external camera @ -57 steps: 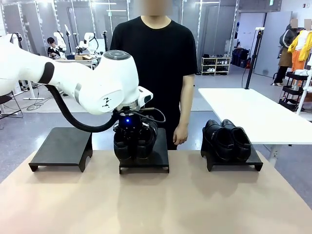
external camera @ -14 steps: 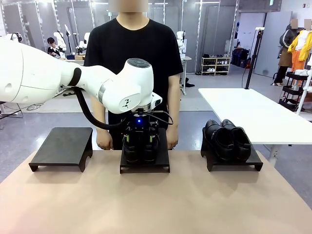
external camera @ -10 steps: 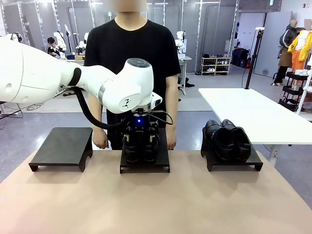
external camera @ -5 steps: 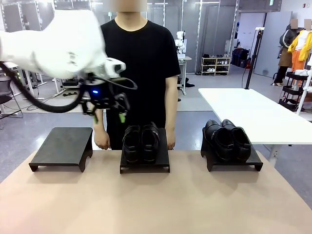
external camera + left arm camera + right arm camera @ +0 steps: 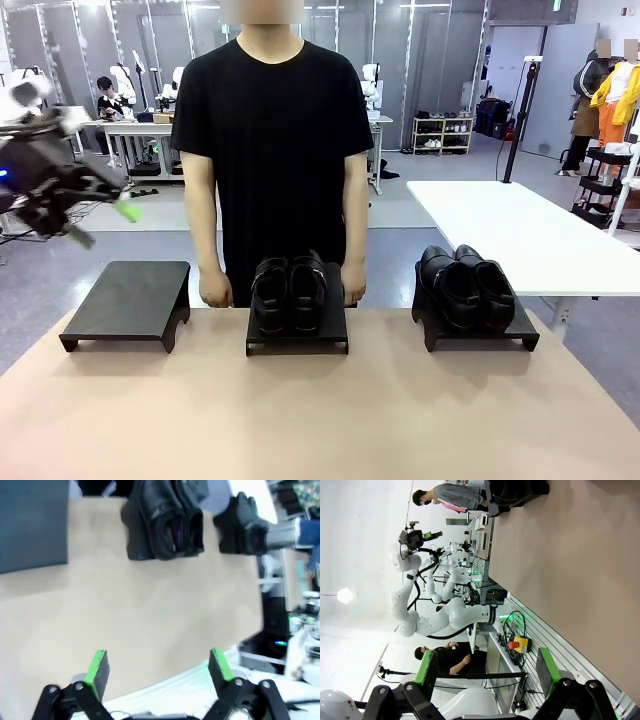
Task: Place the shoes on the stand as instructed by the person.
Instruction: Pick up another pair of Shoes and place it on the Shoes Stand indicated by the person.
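Observation:
One pair of shiny black shoes point(image 5: 290, 293) sits on the middle stand point(image 5: 297, 345), and another pair point(image 5: 465, 285) sits on the right stand point(image 5: 480, 338). The left stand point(image 5: 128, 300) has a bare top. My left gripper point(image 5: 100, 225) hangs open and blurred in the air at the far left, well away from the shoes. From the left wrist view its jaws point(image 5: 157, 667) are wide apart with nothing between them, and both pairs point(image 5: 165, 525) point(image 5: 245, 525) lie far off. My right gripper point(image 5: 485, 670) is open, off the table's edge. The person point(image 5: 272, 150) stands behind the middle stand, hands down.
The tan table point(image 5: 320, 410) stretches in front of the three stands. A white table point(image 5: 520, 230) stands at the back right. The right wrist view looks along the table's side point(image 5: 580, 580) toward a rack with a red button point(image 5: 520, 644).
My left arm has let go of the middle pair and swung up and to the left, away from the stand. The shoes stay on the middle stand. The person has shifted to the left.

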